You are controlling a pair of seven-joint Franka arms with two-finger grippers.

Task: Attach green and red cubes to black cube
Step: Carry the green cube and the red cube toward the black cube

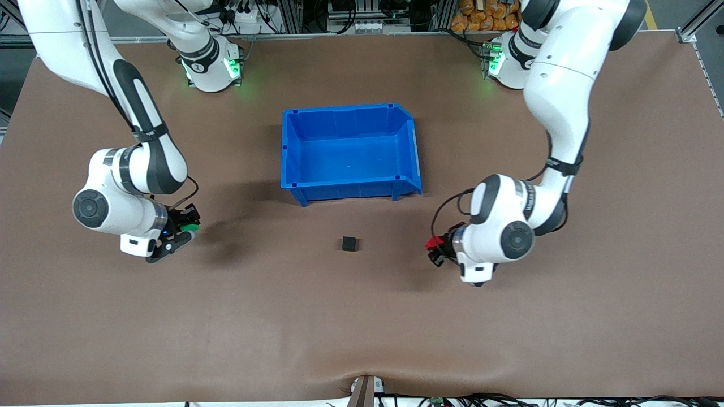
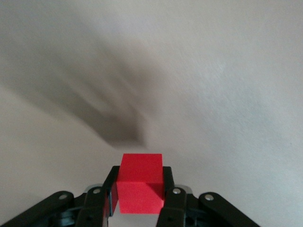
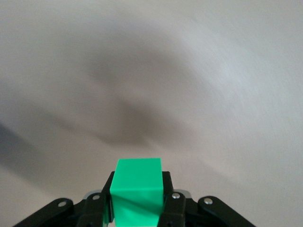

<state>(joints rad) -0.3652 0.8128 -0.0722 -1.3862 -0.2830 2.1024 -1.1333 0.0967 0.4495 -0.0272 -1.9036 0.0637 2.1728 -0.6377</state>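
Brown table [image 1: 362,339], black cube [image 1: 349,243] mid-table | left gripper [image 1: 435,250] pinching red cube [image 2: 140,183] | right gripper [image 1: 184,227] pinching green cube [image 3: 137,190]

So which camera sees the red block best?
The left wrist view: the red block is at the bottom centre there, pinched in the left hand. The front view shows only a tiny red speck at that hand. The right wrist view doesn't show it.

The brown worktop [image 1: 362,328] carries two things. A blue bin [image 1: 349,152] stands near its middle. The black cube [image 1: 350,243] lies on it near the bin, closer to the front camera.
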